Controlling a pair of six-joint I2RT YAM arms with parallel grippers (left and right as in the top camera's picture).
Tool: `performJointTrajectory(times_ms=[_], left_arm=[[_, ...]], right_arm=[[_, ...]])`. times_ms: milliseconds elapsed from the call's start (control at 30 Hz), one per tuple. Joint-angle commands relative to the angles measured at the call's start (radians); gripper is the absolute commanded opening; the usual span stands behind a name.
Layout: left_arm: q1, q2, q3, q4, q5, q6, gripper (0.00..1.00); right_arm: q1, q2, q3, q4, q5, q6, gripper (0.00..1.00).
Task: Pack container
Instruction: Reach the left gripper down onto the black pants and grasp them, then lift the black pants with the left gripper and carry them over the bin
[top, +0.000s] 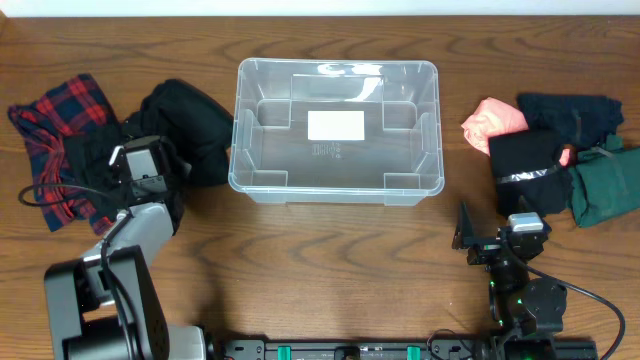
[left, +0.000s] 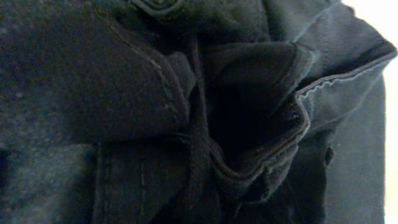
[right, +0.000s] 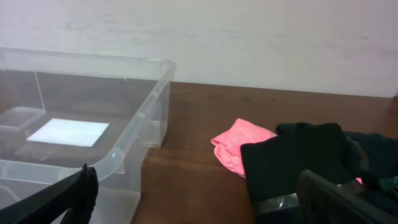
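Overhead view: the container is seen standing upright at the middle of the table, toward its far edge, with nothing inside; a white label is seen on its base. Just left of the container a black garment is heaped, and further left a plaid cloth is spread. The left gripper is lowered onto the near edge of that black garment. Its wrist view is filled with dark fabric, seams and a drawstring, so whether its jaws are apart or closed cannot be told. Right of the container a pink cloth, a black cloth, a navy cloth and a green cloth are piled together. The right gripper is held near the container's near right corner, jaws spread wide, nothing between them.
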Motion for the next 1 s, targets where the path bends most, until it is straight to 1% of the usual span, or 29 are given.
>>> performJointTrajectory(times_ms=[0, 267, 367, 467, 600, 733, 867, 967], left_arm=[[-0.003, -0.096, 0.029, -0.037, 0.087, 0.095, 0.06], [-0.003, -0.340, 0.204, -0.370, 0.086, 0.251, 0.06], [-0.003, -0.407, 0.265, -0.459, 0.062, 0.272, 0.06], [-0.003, -0.459, 0.317, -0.515, 0.040, 0.275, 0.06], [-0.003, -0.505, 0.370, -0.547, 0.034, 0.274, 0.06], [-0.005, -0.536, 0.411, -0.571, 0.084, 0.203, 0.06], [-0.012, -0.558, 0.428, -0.568, 0.196, 0.092, 0.06], [-0.042, -0.567, 0.428, -0.563, 0.280, -0.001, 0.06]], right_arm=[[-0.013, -0.005, -0.003, -0.003, 0.003, 0.003, 0.99], [-0.013, -0.005, -0.003, -0.003, 0.003, 0.003, 0.99], [-0.013, -0.005, -0.003, -0.003, 0.003, 0.003, 0.99], [-0.013, -0.005, -0.003, -0.003, 0.003, 0.003, 0.99], [-0.013, -0.005, -0.003, -0.003, 0.003, 0.003, 0.99], [-0.013, -0.005, -0.003, -0.003, 0.003, 0.003, 0.99], [-0.013, -0.005, -0.003, -0.003, 0.003, 0.003, 0.99], [-0.013, -0.005, -0.003, -0.003, 0.003, 0.003, 0.99]])
